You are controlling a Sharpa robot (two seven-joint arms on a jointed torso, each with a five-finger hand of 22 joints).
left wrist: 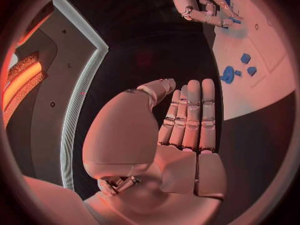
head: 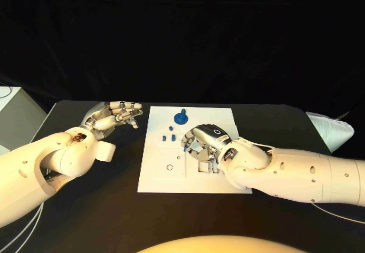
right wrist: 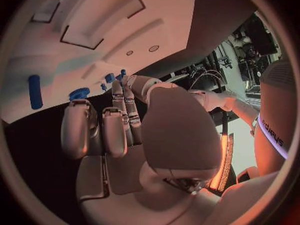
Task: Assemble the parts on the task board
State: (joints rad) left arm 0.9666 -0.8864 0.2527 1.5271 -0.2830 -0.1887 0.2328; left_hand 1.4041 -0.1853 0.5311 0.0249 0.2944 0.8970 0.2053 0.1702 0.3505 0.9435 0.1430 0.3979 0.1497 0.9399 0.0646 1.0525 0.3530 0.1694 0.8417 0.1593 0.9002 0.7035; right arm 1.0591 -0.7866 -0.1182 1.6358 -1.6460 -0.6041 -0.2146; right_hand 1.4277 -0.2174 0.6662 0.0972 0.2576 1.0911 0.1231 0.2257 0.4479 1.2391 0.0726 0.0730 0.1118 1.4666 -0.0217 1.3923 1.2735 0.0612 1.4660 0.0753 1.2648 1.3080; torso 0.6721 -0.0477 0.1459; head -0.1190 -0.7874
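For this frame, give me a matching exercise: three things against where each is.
Things:
1. left hand
2. right hand
3. round blue part

Places:
A. over the middle of the task board
B. near the board's far edge
C. above the black table, beside the board's left edge

Pairs: 1-C, 2-A, 3-B

We see blue parts [head: 181, 117] on the white task board [head: 194, 176], itself on the black table [head: 99, 211].
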